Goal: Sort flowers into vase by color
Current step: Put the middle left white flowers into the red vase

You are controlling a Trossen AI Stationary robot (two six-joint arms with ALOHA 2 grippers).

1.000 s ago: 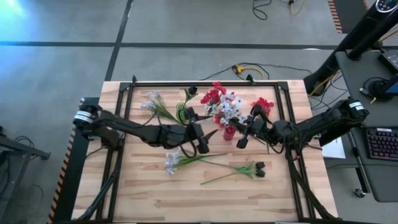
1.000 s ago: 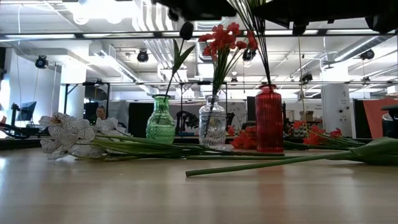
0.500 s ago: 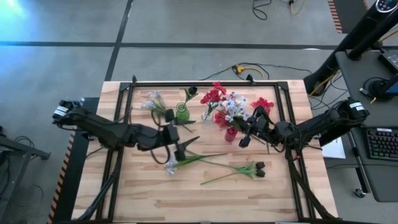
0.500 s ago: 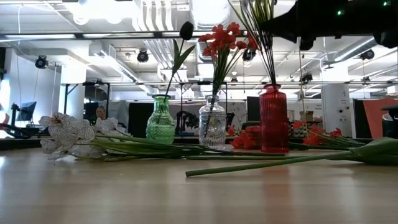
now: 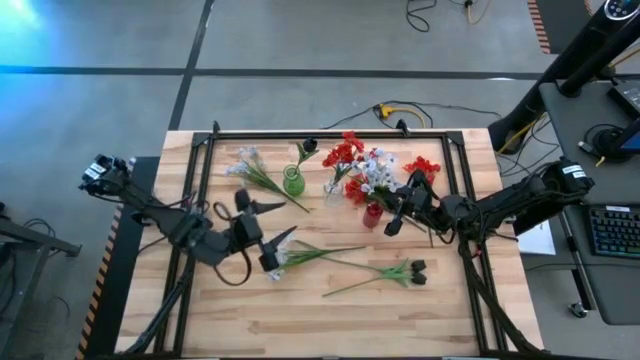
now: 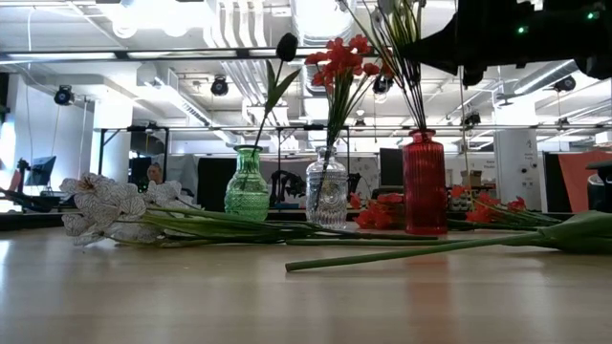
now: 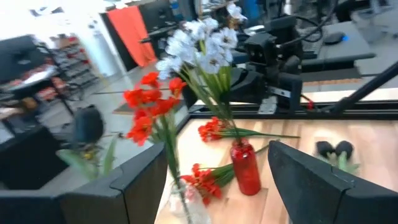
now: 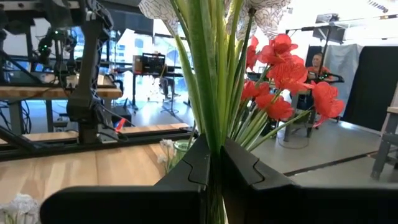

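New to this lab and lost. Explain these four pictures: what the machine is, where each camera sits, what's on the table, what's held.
Two dark robot arms work at a wooden table. One camera looks straight down, one sits at tabletop height, and one rides on each wrist. Standing there are a green vase, a clear vase with red flowers, and a red vase. Loose flowers lie around them. The right gripper is shut on the pale blue-white flower stems in the red vase. The left gripper is open and holds nothing.

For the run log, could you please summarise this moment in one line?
right pincer: shut on pale blue-white spray in red ribbed glass vase | left pincer: open, empty, well to the left of it
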